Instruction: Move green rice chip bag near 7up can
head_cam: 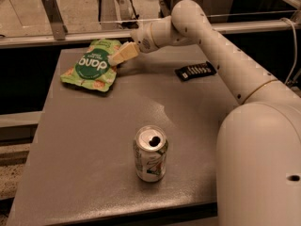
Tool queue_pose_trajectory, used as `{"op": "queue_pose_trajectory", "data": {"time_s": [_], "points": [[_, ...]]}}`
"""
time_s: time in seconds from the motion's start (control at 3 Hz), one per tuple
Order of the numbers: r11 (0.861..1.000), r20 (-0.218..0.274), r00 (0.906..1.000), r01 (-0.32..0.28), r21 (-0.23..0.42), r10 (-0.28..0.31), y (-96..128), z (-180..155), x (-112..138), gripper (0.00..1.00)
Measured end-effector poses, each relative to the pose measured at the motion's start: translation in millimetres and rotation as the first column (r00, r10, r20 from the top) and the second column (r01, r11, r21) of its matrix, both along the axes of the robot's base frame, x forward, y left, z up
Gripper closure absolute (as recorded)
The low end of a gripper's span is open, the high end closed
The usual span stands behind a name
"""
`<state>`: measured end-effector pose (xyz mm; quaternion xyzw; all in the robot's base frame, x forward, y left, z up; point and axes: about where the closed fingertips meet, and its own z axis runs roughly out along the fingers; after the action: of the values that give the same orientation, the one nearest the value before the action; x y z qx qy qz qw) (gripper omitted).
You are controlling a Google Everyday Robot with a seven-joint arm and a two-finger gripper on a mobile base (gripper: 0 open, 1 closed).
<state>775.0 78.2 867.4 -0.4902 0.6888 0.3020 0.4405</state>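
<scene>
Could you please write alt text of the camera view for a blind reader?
The gripper is at the right edge of the bag, far left on the table. The can stands upright near the front; a black packet lies far right.

**Warm, dim light, soft sheen**

A yellowish cast tints everything. The bench carries a pale glare patch near its middle. The gripper, at the right edge of the bag, throws a faint shadow there. The can glints on top.

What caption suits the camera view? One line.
Claw at the right edge of the bag, far left on the table; can upright near the front; packet far right.
</scene>
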Motion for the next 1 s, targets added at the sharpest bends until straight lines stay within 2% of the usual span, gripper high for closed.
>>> {"op": "queue_pose_trajectory", "data": {"time_s": [0.33,0.67,1.0], "points": [[0.995,-0.073,0.996,-0.044,0.089,0.051,21,0,1,0.0],[0.986,-0.158,0.9802,-0.099,0.132,0.119,34,-2,-13,0.18],[0.979,-0.213,0.9612,-0.149,0.136,0.176,42,-3,-29,0.41]]}}
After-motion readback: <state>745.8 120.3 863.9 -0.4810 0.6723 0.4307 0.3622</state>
